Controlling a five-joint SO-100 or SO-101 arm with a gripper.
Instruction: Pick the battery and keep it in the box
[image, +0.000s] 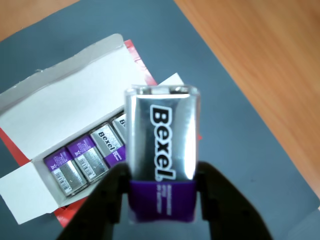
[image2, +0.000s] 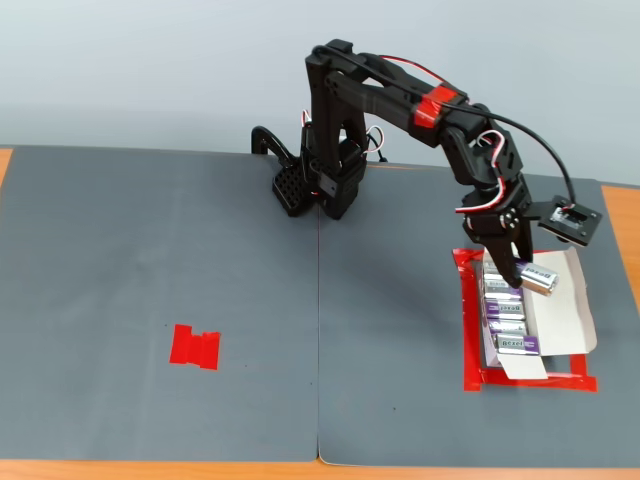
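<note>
One battery (image: 162, 150) is up in the hand (image: 161, 192) right now, clamped by its purple end between the two black fingers (image: 107, 200), so the jaws are closed down to just the width of the battery. The silver end with the brand lettering sticks out past the fingertips, so the long axis runs straight out from the hand.

Using the box (image2: 572, 300) as the landmark: in the fixed view the battery (image2: 537, 277) hangs above the box's far end, the end closest to the arm's base, and lies crosswise to the row already packed inside. I count roughly five batteries in that row (image: 85, 160), lined up side by side along the box, filling the part away from the arm's base. The open slot looks to be the end right under the hand, though the held battery blocks most of it in the wrist view, so I can't say for sure how much room is left.

My guess is the drop mostly comes down to lining up that long axis with the packed row and lowering into the gap beside the last one. If it goes down skewed it could land on top of its neighbour or on the flap (image: 65, 95).

Box sits inside a red tape frame (image2: 520, 383) on the grey surface (image2: 200, 250).
</note>
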